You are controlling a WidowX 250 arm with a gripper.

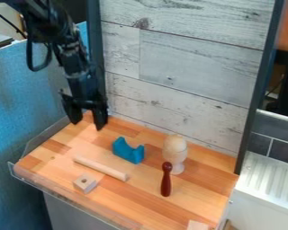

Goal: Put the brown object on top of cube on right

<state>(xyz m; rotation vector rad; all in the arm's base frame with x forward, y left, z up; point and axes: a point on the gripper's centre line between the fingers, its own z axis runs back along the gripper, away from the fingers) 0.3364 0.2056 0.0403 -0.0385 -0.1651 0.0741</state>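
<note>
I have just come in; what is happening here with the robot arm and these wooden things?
Nobody is handling anything at this moment. The end effector is at the back left of the wooden surface, open and empty. The brown object is in front of the pale egg-topped cup, not on any cube. The pale block at the bottom right, partly cut off by the picture edge, is probably the cube where it should go.
</note>
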